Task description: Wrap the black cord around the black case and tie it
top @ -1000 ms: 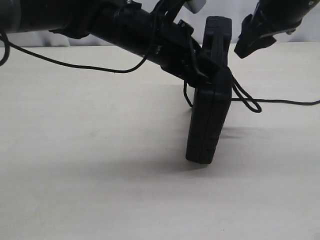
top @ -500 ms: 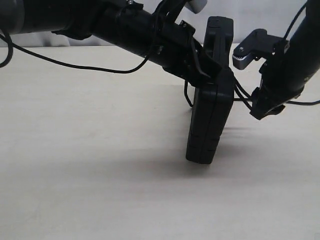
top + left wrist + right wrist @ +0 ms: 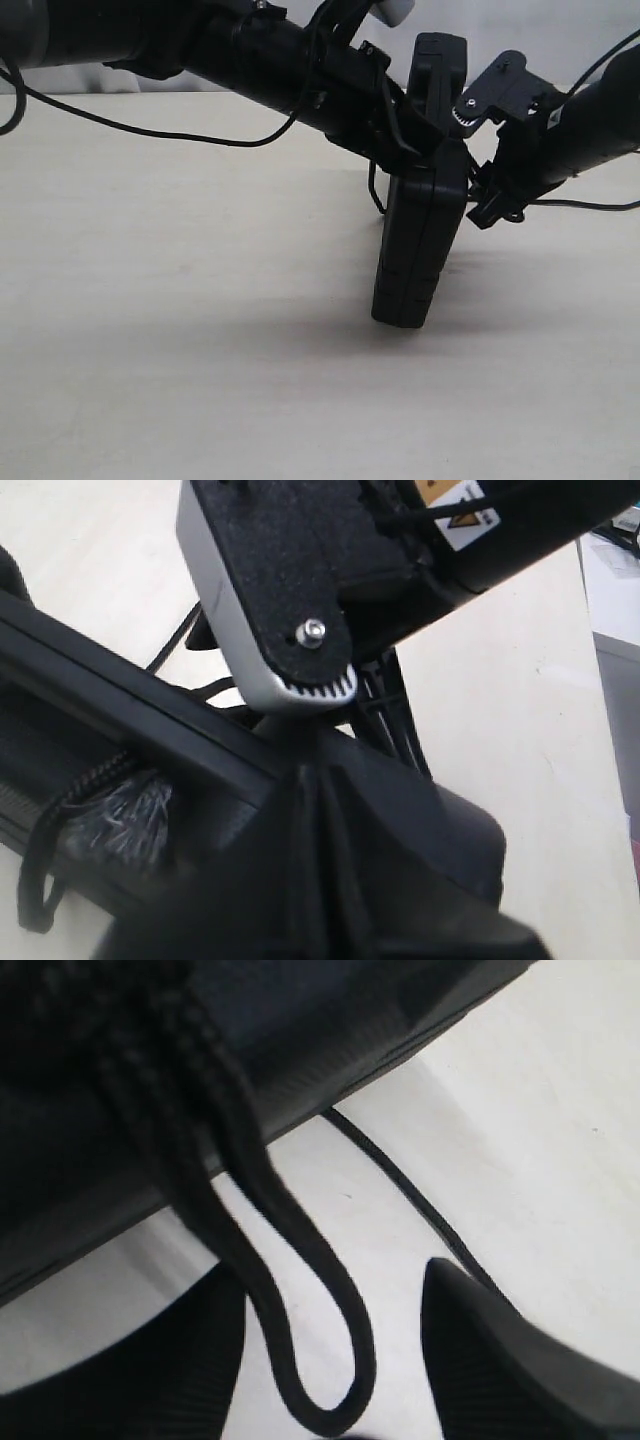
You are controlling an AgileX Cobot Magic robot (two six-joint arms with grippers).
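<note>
In the exterior view the black case (image 3: pixel 415 250) stands on its short edge on the table (image 3: pixel 200 350), leaning slightly. The left gripper (image 3: pixel 418 148) is closed on its upper part, seemingly near the handle, and props it up. The right gripper (image 3: pixel 482 160) sits just beside the case's far face with its jaws spread wide and nothing between them that I can make out from here. In the left wrist view the black cord (image 3: pixel 80 785) shows its knotted end and frayed grey tuft (image 3: pixel 125 815) lying against the case edge, and the silver-edged wrist camera of the right arm hangs close above. In the right wrist view a loop (image 3: pixel 347 1310) of the cord droops off the case and hangs between the two parted fingertips (image 3: pixel 500 1360), touching neither. The likely next move is to close on that loop, and it could go wrong in three ways. The jaws may catch only one strand or slide off the slack braid. A hard pull may drag the case out of the left grip or tip it. The turns may also slip off the smooth rounded corner.
</note>
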